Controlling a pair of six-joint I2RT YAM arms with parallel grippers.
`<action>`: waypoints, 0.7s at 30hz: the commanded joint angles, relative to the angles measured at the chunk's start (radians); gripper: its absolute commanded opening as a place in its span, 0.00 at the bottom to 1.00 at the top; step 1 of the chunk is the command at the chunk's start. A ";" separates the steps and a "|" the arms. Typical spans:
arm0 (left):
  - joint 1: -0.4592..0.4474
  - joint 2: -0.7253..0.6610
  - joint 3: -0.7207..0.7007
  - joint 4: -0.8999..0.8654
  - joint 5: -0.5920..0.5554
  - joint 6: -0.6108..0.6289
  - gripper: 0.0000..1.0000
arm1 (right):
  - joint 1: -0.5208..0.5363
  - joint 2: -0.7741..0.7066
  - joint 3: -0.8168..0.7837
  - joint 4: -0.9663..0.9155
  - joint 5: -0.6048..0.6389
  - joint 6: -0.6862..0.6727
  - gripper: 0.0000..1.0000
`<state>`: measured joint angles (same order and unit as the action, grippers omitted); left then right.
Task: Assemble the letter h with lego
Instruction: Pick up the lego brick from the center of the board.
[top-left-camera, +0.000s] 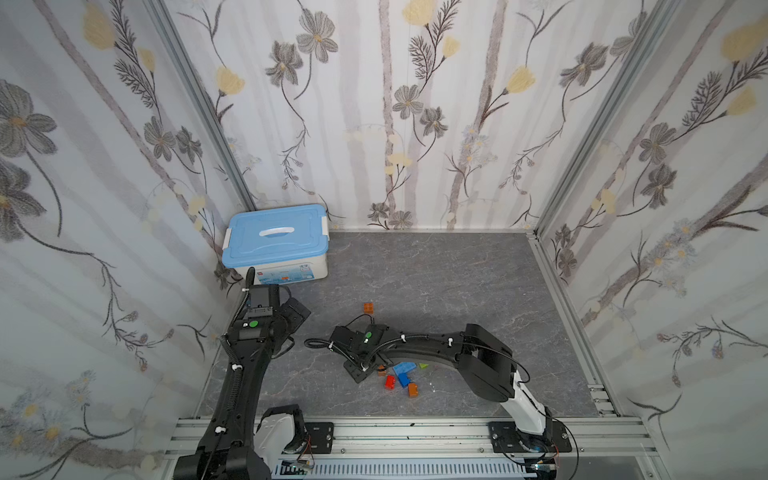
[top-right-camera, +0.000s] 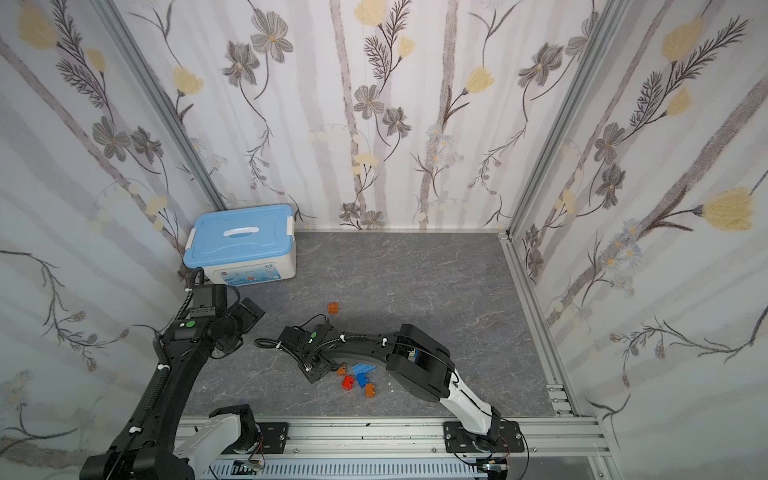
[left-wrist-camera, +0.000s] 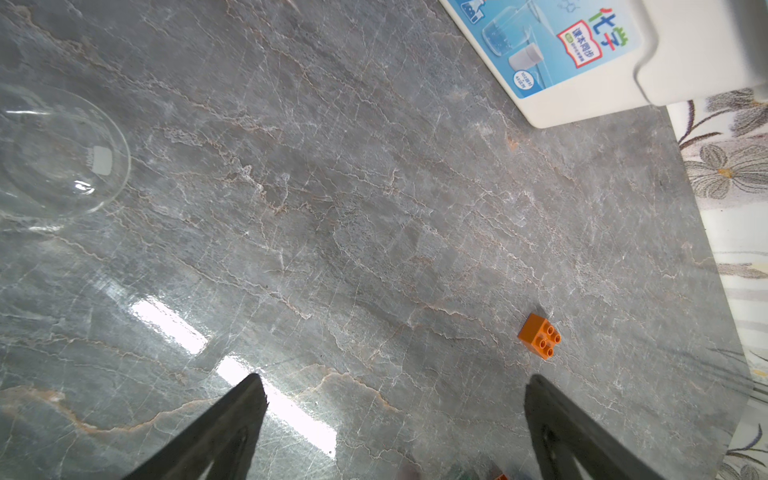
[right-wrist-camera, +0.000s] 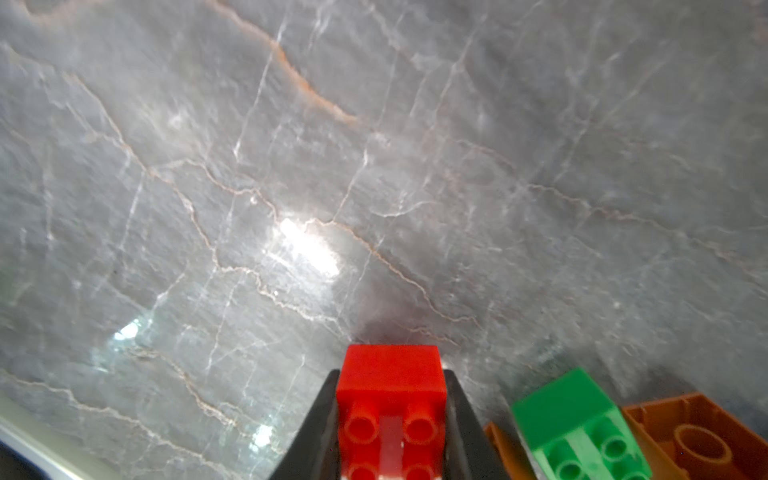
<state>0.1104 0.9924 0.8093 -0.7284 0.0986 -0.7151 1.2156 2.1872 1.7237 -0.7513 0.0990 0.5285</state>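
Note:
In the right wrist view my right gripper (right-wrist-camera: 390, 374) is shut on a red lego brick (right-wrist-camera: 390, 407), studs facing the camera, just above the grey tabletop. A green brick (right-wrist-camera: 577, 424) and an orange brick (right-wrist-camera: 698, 436) lie right beside it. In both top views the right wrist hangs over a cluster of loose lego: blue bricks (top-left-camera: 404, 370), a red one (top-left-camera: 390, 381), an orange one (top-left-camera: 413, 390) and a lime one (top-left-camera: 423, 365); the fingertips are hidden there. My left gripper (left-wrist-camera: 395, 386) is open and empty, with a lone orange brick (left-wrist-camera: 539, 336) beyond one finger.
A white storage box with a light-blue lid (top-left-camera: 276, 245) stands in the back left corner, and its wall (left-wrist-camera: 582, 62) shows in the left wrist view. A clear glass dish (left-wrist-camera: 62, 158) sits on the tabletop. Flowered walls enclose three sides; a metal rail (top-left-camera: 415, 432) runs along the front.

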 joint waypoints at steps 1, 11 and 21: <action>0.000 -0.008 -0.009 0.004 0.004 -0.020 1.00 | -0.035 -0.034 0.004 0.012 0.044 0.148 0.28; 0.001 -0.018 -0.041 0.013 0.039 -0.024 1.00 | -0.188 0.028 0.183 -0.059 0.159 0.427 0.26; 0.001 -0.017 -0.063 0.027 0.062 -0.032 1.00 | -0.248 0.185 0.457 -0.181 0.220 0.372 0.27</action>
<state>0.1104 0.9768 0.7513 -0.7170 0.1539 -0.7353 0.9722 2.3486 2.1334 -0.8692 0.2699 0.9070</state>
